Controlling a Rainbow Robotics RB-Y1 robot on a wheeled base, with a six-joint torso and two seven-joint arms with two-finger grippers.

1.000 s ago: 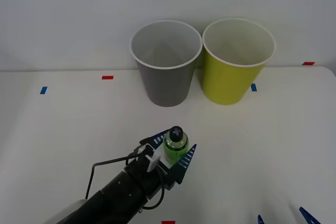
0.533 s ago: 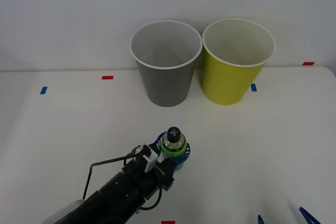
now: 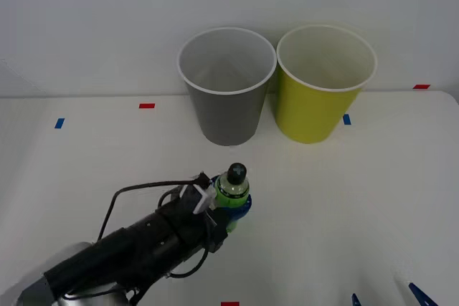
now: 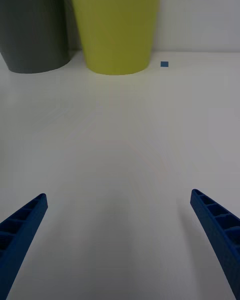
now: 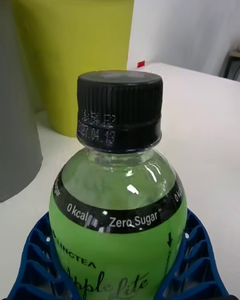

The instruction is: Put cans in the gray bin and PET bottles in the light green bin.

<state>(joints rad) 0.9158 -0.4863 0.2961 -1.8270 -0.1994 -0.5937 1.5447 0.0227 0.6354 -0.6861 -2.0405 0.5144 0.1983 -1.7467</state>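
Observation:
My left gripper [image 3: 231, 207] is shut on the small bright-green PET bottle [image 3: 232, 188], held upright above the table in front of the gray bin [image 3: 226, 87]. In the left wrist view the PET bottle [image 5: 118, 215] with its dark cap stands between the blue fingers [image 5: 192, 260]. The light green bin [image 3: 324, 84] stands beside the gray bin, to its right. Behind the bottle in that wrist view rise the light green bin [image 5: 75, 55] and the gray bin [image 5: 15, 110]. My right gripper [image 4: 120, 245] hangs open over bare table at the front right, with the light green bin [image 4: 116, 25] ahead of it.
Small red [image 3: 146, 105] and blue tape marks [image 3: 59, 123] dot the white table. A wall runs close behind the bins. A black cable [image 3: 122, 202] loops off the left arm.
The left gripper's fingers closed around the bottle, then lifted it slightly and carried it a little toward the bins. The right gripper has not moved.

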